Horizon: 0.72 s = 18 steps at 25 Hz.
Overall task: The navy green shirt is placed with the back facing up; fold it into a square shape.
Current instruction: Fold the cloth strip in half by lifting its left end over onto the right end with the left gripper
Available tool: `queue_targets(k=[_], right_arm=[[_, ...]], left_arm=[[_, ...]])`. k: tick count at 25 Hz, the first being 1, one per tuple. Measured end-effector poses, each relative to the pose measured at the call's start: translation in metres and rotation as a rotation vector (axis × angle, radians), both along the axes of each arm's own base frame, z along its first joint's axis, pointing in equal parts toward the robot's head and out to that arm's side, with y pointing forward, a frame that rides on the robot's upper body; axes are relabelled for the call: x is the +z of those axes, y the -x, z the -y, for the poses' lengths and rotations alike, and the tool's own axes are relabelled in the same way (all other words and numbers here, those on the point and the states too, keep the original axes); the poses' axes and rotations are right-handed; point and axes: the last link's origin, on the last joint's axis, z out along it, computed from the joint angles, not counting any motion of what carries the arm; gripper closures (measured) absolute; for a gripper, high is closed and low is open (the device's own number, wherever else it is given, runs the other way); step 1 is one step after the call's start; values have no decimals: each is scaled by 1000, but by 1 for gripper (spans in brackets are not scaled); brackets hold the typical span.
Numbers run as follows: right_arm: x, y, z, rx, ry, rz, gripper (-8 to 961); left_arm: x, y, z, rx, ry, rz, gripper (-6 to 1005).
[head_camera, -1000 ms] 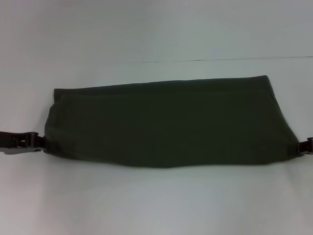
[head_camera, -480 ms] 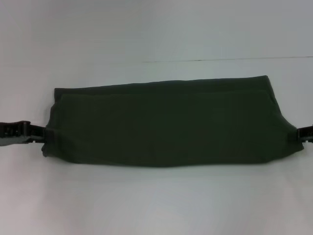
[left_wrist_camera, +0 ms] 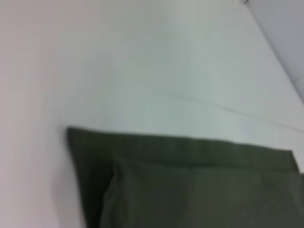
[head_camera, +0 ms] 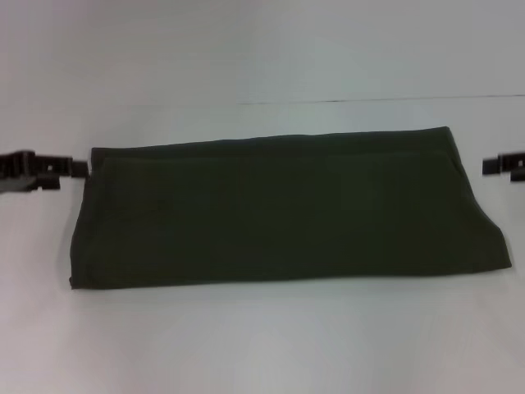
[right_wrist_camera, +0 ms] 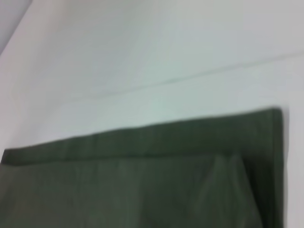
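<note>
The navy green shirt (head_camera: 279, 209) lies flat on the white table as a long folded band, plain side up, with no lettering showing. My left gripper (head_camera: 80, 168) is open and empty, just beside the shirt's far left corner. My right gripper (head_camera: 489, 165) is open and empty, a little off the shirt's far right corner. The left wrist view shows the shirt's far left corner (left_wrist_camera: 190, 190) with a folded layer on top. The right wrist view shows the far right corner (right_wrist_camera: 142, 185). Neither wrist view shows fingers.
The white table (head_camera: 262, 345) runs all around the shirt, with a thin seam line (head_camera: 369, 100) across it behind the shirt. No other objects are in view.
Both grippers have let go of the shirt's near end corners and moved away toward its far corners. The shirt's near edge has dropped flat and straight.
</note>
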Motion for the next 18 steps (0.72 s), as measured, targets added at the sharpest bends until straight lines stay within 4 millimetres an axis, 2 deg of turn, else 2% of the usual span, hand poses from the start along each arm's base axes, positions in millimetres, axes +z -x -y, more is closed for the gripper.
queue_targets(k=[3,6,11,14,18], right_arm=[[5,8,-13,36,-46,23,292],[4,16,-24,101,-111,24,223],[-5,26,-39,234,-230,3,13],[-12,31,-39,322,-289,-6,14],[-19,31,-35,431,-317,37,14]], left_arm=[[6,-7,-7,-24,-46,25,284],[9,-13,-16,-55,-121,57,236],[7,-18,-26,-115,-231,88,156],[3,-17,-29,-112,-233,78,108],[0,-20,-33,-81,-173,41,111]])
